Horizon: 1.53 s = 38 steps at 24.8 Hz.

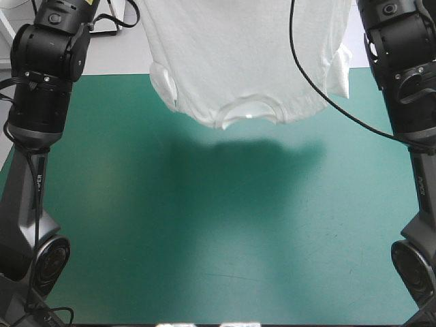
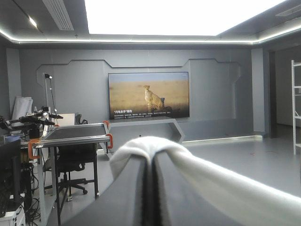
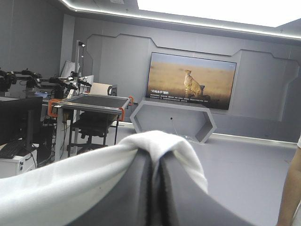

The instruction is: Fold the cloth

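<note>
Two claws, what state? — A
Left claw [image 2: 151,157] and right claw [image 3: 155,157] each pinch the T-shirt [image 1: 245,54], hung collar-down clear above the far surface [image 1: 225,245] — B
Progress? — A
Early, I judge: no fold yet; spreading and folding remain — B

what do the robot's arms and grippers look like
The left arm and right arm are chunky black segments with round joint caps and small white lettering on the lower links. The left gripper and right gripper each have two broad, curved black fingers shaped like fins.
</note>
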Tool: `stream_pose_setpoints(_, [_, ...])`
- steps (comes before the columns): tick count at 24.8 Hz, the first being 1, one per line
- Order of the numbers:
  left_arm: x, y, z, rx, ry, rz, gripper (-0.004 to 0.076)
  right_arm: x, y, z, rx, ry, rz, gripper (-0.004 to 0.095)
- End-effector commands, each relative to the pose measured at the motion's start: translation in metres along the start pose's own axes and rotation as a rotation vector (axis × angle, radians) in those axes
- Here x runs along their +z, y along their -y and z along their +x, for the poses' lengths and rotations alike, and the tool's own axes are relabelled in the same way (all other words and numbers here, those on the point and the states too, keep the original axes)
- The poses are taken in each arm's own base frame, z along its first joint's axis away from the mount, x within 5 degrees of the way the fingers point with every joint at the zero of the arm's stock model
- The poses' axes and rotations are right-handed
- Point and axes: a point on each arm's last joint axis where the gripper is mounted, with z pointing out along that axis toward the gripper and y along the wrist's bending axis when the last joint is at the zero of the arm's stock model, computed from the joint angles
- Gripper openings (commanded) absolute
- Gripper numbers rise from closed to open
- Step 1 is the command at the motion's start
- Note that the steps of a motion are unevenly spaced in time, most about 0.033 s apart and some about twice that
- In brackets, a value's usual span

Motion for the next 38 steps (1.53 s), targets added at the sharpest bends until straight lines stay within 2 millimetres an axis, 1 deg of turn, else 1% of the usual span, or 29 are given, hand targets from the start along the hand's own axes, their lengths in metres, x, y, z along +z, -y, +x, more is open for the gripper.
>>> stream_pose_setpoints(1, [-0.011,-0.004,-0.027,-0.01,0.112,0.0,-0.001,-0.01,0.017,-0.018,0.036,0.06,0.018,-0.0017])
stream_pose_setpoints(3, [-0.002,-0.003,-0.01,-0.007,0.041,-0.011,-0.001,-0.002,0.017,-0.002,0.063,-0.036,0.024,-0.0017])
stream_pose_setpoints(5, [0.009,-0.001,0.012,-0.002,-0.048,-0.023,-0.001,0.009,0.019,0.021,0.088,-0.145,0.037,-0.0017])
stream_pose_setpoints(8, [0.027,0.003,0.055,0.012,-0.197,-0.043,-0.001,0.032,0.016,0.067,0.099,-0.328,0.037,-0.0017])
stream_pose_setpoints(10, [0.038,0.006,0.089,0.022,-0.306,-0.055,-0.001,0.046,0.012,0.101,0.092,-0.446,0.017,-0.0017])
stream_pose_setpoints(11, [0.047,0.01,0.119,0.027,-0.392,-0.06,-0.001,0.057,0.006,0.13,0.086,-0.54,-0.007,-0.0017])
stream_pose_setpoints(13, [0.053,0.013,0.148,0.029,-0.482,-0.066,-0.001,0.066,0.0,0.158,0.113,-0.623,-0.022,-0.0017])
stream_pose_setpoints(15, [0.057,0.017,0.172,0.003,-0.564,-0.062,-0.001,0.071,-0.003,0.181,0.123,-0.698,-0.031,-0.0017])
stream_pose_setpoints(18, [0.056,0.021,0.193,-0.033,-0.664,-0.06,-0.001,0.074,-0.012,0.212,0.134,-0.815,-0.063,-0.0017])
stream_pose_setpoints(19, [0.055,0.022,0.2,-0.038,-0.7,-0.06,-0.001,0.072,-0.016,0.23,0.125,-0.872,-0.075,-0.0017])
stream_pose_setpoints(22, [0.052,0.022,0.207,-0.034,-0.75,-0.066,-0.001,0.063,-0.02,0.252,0.114,-0.943,-0.088,-0.0017])
stream_pose_setpoints(24, [0.044,0.022,0.219,-0.021,-0.827,-0.071,-0.001,0.04,-0.02,0.274,0.05,-0.992,-0.112,-0.0017])
stream_pose_setpoints(25, [0.036,0.022,0.226,-0.02,-0.859,-0.065,-0.001,0.017,-0.02,0.282,0.024,-0.979,-0.145,-0.0017])
stream_pose_setpoints(26, [0.032,0.023,0.227,-0.026,-0.855,-0.058,-0.001,0.006,-0.018,0.28,0.026,-0.962,-0.152,-0.0017])
stream_pose_setpoints(27, [0.018,0.023,0.231,-0.05,-0.846,-0.042,-0.001,-0.018,-0.016,0.284,0.028,-0.944,-0.168,-0.0017])
stream_pose_setpoints(28, [0.009,0.023,0.228,-0.066,-0.834,-0.036,-0.001,-0.027,-0.015,0.285,0.03,-0.939,-0.171,-0.0017])
stream_pose_setpoints(29, [-0.01,0.023,0.238,-0.075,-0.855,-0.019,-0.001,-0.046,-0.013,0.289,0.035,-0.967,-0.173,-0.0017])
stream_pose_setpoints(31, [-0.039,0.023,0.247,-0.091,-0.896,0.001,-0.001,-0.068,-0.011,0.295,0.044,-1.02,-0.175,-0.0017])
stream_pose_setpoints(32, [-0.059,0.021,0.248,-0.095,-0.92,0.009,-0.001,-0.082,-0.011,0.3,0.055,-1.057,-0.177,-0.0017])
stream_pose_setpoints(33, [-0.086,0.023,0.254,-0.091,-0.967,0.022,-0.001,-0.096,-0.01,0.302,0.075,-1.082,-0.178,-0.0017])
stream_pose_setpoints(34, [-0.108,0.023,0.261,-0.087,-1.01,0.032,-0.001,-0.11,-0.009,0.305,0.082,-1.107,-0.179,-0.0017])
stream_pose_setpoints(35, [-0.132,0.026,0.264,-0.094,-1.051,0.042,-0.001,-0.125,-0.008,0.308,0.101,-1.132,-0.178,-0.0017])
stream_pose_setpoints(38, [-0.17,0.031,0.267,-0.112,-1.108,0.057,-0.001,-0.151,-0.005,0.309,0.126,-1.181,-0.177,-0.0017])
